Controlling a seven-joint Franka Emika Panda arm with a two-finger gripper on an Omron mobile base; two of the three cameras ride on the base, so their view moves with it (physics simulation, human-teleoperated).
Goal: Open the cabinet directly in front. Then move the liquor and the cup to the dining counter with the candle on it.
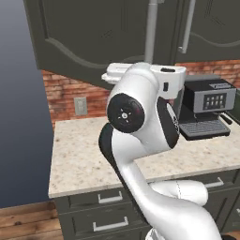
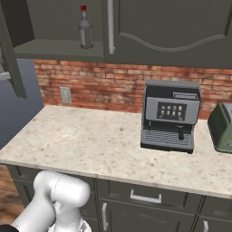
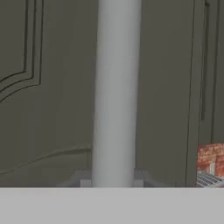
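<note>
The cabinet (image 2: 172, 27) hangs above the worktop with its left door (image 1: 84, 37) swung out toward me. My gripper (image 1: 151, 62) is raised to the lower end of that door's silver bar handle (image 1: 151, 33). In the hand view the handle (image 3: 116, 92) runs straight up the middle, very close, and the fingertips show at the bottom, one on each side of it. The liquor (image 2: 84, 28) stands upright on the bared shelf (image 2: 59, 47), just left of the closed right door's handle (image 2: 110, 27). The cup and the dining counter are out of view.
A grey coffee machine (image 2: 170, 115) stands on the beige worktop (image 2: 90, 140) against the red brick wall (image 2: 104, 86). A green toaster (image 2: 222, 127) sits at the right edge. Dark drawers (image 2: 145, 197) run below the worktop's front edge.
</note>
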